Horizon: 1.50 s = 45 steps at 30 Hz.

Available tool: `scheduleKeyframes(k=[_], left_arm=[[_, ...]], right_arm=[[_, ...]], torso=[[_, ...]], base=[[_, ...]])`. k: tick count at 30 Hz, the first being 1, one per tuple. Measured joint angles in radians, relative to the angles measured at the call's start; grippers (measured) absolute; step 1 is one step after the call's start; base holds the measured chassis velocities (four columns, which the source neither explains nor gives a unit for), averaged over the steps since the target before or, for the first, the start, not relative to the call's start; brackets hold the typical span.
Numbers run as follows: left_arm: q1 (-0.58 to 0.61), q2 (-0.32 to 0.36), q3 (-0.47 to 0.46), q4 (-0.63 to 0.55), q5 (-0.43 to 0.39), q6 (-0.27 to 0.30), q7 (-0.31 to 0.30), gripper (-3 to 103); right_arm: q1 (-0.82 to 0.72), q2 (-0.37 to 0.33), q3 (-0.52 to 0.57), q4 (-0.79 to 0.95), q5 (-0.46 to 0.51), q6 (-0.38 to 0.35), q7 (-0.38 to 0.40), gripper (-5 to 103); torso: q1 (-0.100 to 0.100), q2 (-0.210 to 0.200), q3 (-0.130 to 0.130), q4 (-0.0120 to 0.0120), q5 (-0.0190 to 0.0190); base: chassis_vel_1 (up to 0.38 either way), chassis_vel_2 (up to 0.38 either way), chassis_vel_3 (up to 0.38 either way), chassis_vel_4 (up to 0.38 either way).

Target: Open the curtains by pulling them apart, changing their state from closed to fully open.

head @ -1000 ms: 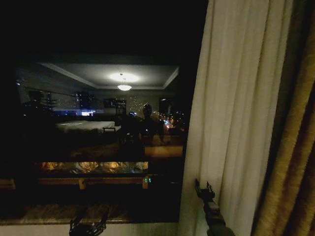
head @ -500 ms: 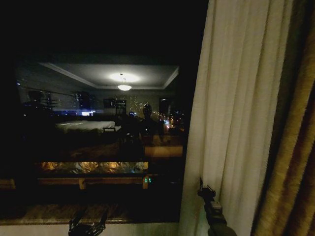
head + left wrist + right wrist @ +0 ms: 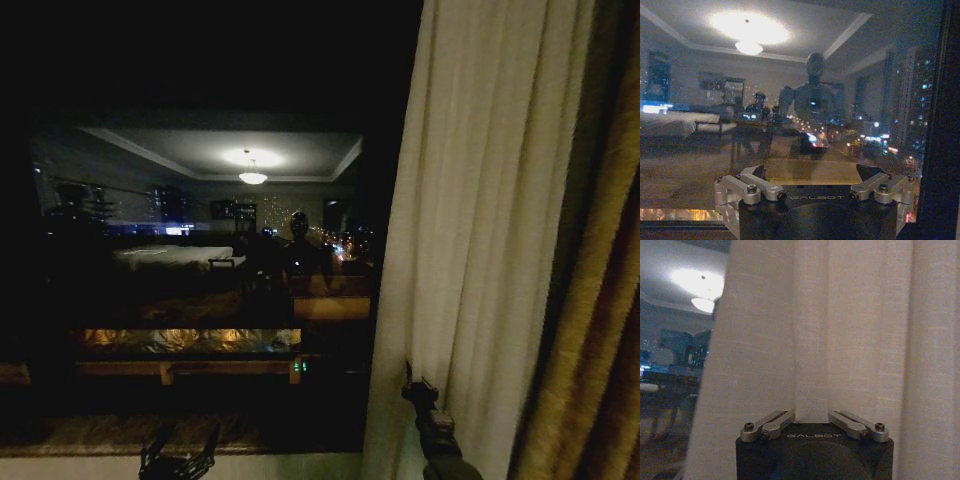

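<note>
1. My right gripper is closed on a pleat of the curtain, which hangs right of the dark window.
2. The sheer fabric looks light, soft and slippery; I judge a pinched fold holds best.
3. My left gripper hangs low, fingers spread, empty.

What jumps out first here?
The dark window mirroring the lit room and the robot itself, filling the left of the head view. To its right hangs the sheer cream curtain, a fold pinched in the right gripper. The left gripper sits low by the sill.
</note>
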Motion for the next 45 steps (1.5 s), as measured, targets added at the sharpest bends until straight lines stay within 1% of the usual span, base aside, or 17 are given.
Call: scheduleKeyframes(k=[13, 22, 29, 30, 31, 35, 37, 40, 45], left_arm=[[0.000, -0.002, 0.004, 0.000, 0.008, 0.001, 0.002, 100], [0.001, 0.000, 0.003, 0.000, 0.008, 0.002, 0.002, 100], [0.000, 0.003, 0.005, 0.001, 0.008, 0.002, 0.003, 100], [0.000, 0.003, 0.006, 0.002, 0.008, 0.002, 0.003, 100], [-0.001, 0.004, 0.007, 0.003, 0.008, 0.003, 0.004, 100], [-0.003, 0.005, 0.008, 0.004, 0.008, 0.003, 0.004, 100], [-0.004, 0.007, 0.007, 0.005, 0.007, 0.003, 0.004, 100], [-0.002, 0.008, 0.004, 0.006, 0.005, 0.003, 0.004, 100], [-0.002, 0.009, 0.002, 0.006, 0.002, 0.003, 0.004, 100]], right_arm=[[-0.009, 0.000, 0.015, -0.002, 0.007, 0.005, -0.011, 0], [-0.019, 0.000, 0.018, 0.003, 0.007, 0.011, -0.013, 0], [-0.039, 0.000, 0.023, 0.027, 0.008, 0.021, -0.014, 0], [-0.041, 0.000, 0.023, 0.030, 0.010, 0.023, -0.016, 0], [-0.050, 0.000, 0.021, 0.041, 0.032, 0.024, -0.022, 0], [-0.056, 0.000, 0.015, 0.050, 0.049, 0.020, -0.023, 0], [-0.055, 0.000, 0.014, 0.052, 0.052, 0.012, -0.023, 0], [-0.043, 0.000, 0.015, 0.050, 0.054, -0.003, -0.021, 0], [-0.024, 0.000, 0.040, 0.037, 0.064, -0.023, -0.009, 0]], torso=[[0.000, 0.000, 0.000, -0.0002, 0.0002], [0.000, 0.000, 0.000, 0.0000, 0.0000], [0.000, 0.000, 0.000, -0.0002, 0.0003], [0.000, 0.000, 0.000, -0.0002, 0.0002], [0.000, 0.000, 0.000, -0.0003, 0.0003], [0.000, 0.000, 0.000, -0.0003, 0.0002], [0.000, 0.000, 0.000, 0.0000, -0.0003], [0.000, 0.000, 0.000, 0.0003, 0.0000], [0.000, 0.000, 0.000, -0.0002, 0.0002]], base=[[-0.128, -0.125, 0.126, 0.123], [-0.090, -0.087, 0.101, 0.115], [-0.083, -0.089, 0.095, 0.100], [-0.060, -0.075, 0.039, 0.066], [-0.033, -0.062, 0.028, 0.027], [0.000, 0.000, 0.000, 0.000], [0.000, 0.000, 0.000, 0.000], [0.000, 0.000, 0.000, 0.000], [0.000, 0.000, 0.000, 0.000]])
